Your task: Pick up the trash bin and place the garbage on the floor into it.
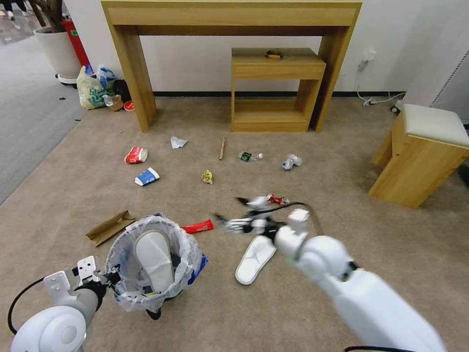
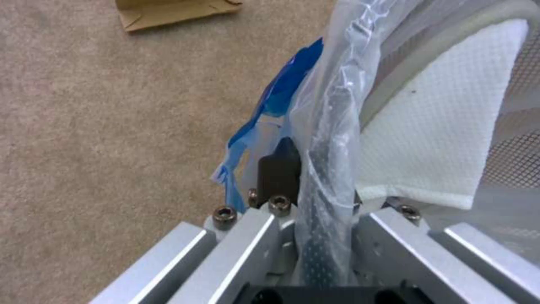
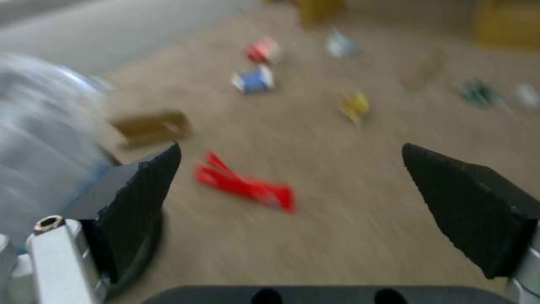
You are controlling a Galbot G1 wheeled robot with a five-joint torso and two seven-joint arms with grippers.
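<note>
One white slipper (image 1: 152,259) stood inside the trash bin (image 1: 146,288), heel down among the crinkly clear liner with its blue patch; the left claw (image 1: 111,279) was clamped on the near rim of the bin, liner pinched between its fingers (image 2: 279,169), at the lower left of the head view; in the left wrist view the rim and plastic (image 2: 329,139) ran between the jaws, with the slipper's white fabric just beyond. The right claw (image 1: 229,215) hung above the floor (image 1: 342,195) ahead of the bin, released, its two black fingertips (image 3: 141,190) set wide apart and holding nothing; the long red wrapper (image 1: 197,226) lay on the carpet just beside the bin and between those fingertips in the right wrist view (image 3: 244,185). A second white slipper (image 1: 255,258) lay flat on the floor beneath the right forearm. Farther out on the carpet lay a flattened cardboard piece (image 1: 110,227), a red cup (image 1: 136,155), a blue-white cup (image 1: 147,177), a yellow crumple (image 1: 207,176), a white paper (image 1: 178,142), a wooden stick (image 1: 222,147), a small bottle (image 1: 250,156) and a crushed white bottle (image 1: 291,161); all lay apart from one another.
</note>
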